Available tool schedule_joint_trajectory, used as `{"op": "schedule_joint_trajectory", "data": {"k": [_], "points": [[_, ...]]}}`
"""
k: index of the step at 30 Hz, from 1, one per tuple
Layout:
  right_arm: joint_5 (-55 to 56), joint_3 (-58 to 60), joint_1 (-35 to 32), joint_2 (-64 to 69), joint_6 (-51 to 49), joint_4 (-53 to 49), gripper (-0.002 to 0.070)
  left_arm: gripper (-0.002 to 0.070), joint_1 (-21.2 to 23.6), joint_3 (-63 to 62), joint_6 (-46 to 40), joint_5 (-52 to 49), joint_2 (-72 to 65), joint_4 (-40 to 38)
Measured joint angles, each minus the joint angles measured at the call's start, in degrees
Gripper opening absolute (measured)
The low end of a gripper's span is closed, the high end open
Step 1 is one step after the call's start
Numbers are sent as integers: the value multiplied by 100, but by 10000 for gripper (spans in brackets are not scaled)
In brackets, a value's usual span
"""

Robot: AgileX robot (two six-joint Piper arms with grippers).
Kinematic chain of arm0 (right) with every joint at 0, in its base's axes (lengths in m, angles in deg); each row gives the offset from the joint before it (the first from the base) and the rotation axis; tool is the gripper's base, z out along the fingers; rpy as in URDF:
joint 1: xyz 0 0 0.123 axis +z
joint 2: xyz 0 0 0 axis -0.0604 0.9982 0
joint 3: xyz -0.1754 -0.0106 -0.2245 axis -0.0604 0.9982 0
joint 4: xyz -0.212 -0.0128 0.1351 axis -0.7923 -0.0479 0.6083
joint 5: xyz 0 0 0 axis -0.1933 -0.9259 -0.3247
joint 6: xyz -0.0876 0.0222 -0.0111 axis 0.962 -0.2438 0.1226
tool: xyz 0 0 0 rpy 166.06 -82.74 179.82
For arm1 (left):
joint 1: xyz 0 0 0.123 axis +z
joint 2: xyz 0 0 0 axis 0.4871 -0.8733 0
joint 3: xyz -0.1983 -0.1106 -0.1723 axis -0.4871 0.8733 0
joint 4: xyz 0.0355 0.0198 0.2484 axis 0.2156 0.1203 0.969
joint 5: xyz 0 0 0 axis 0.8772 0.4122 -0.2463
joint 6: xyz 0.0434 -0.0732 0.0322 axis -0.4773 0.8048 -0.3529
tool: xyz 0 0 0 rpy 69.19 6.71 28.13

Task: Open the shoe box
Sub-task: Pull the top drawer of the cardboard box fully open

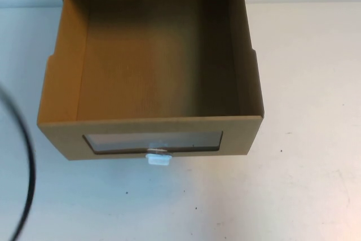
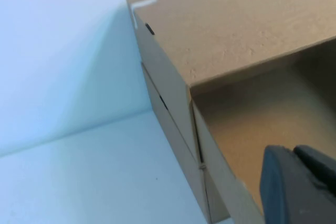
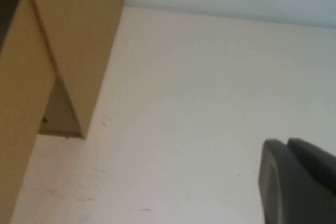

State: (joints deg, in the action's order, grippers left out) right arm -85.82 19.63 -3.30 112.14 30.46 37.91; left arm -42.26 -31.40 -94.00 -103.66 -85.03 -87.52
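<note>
**Shoe box [image 1: 242,83] with its drawer drawn out and both arms standing off**

Nearest my cameras, the right gripper [image 3: 287,142] hangs over bare table [image 1: 304,184]. Its pincer is pressed together on nothing, and it is well apart from the box's right flank. The left gripper [image 2: 296,153] sits near the left wall of the drawer [image 2: 252,114], where that wall leaves the sleeve [image 2: 236,19]. I cannot tell whether its pincer is spread or pressed together. Neither arm appears in the high view, only a black cable [image 1: 25,162] curving along the lower left edge.

At lower centre of that view, a white pull tab [image 1: 158,158] juts from the drawer front, just below a window [image 1: 152,141]. I judge the tab to be the intended handle, since it faces the robot and could be pulled straight toward it. Behind it, filling the middle of the frame, the drawer lies exposed and empty. Farthest, at the top edge, the sleeve covers only the drawer's rear end. I judge the task essentially complete, which would explain why neither arm is on the box.
</note>
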Motion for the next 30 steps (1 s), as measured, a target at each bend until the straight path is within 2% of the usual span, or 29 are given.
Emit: {"op": "schedule_joint_trajectory", "data": {"k": [5, 13, 16, 21, 30], "points": [[900, 1216, -17, -860, 529, 825, -13, -5, 0, 1777, 37, 785, 1609, 37], [2055, 2856, -17, -2101, 1730, 2128, -13, -5, 0, 3634, 82, 1245, 3867, -3], [2375, 3200, -17, -2482, 2174, 2564, -13, -5, 0, 4020, 115, 1205, 4070, -36], [2447, 3348, -12, -2769, 2376, 2736, -13, -5, 0, 4435, 463, 1200, 4081, -216], [2347, 3348, -12, -2768, 2420, 2773, -13, -5, 0, 5394, 551, 2039, 4081, -224]]}}
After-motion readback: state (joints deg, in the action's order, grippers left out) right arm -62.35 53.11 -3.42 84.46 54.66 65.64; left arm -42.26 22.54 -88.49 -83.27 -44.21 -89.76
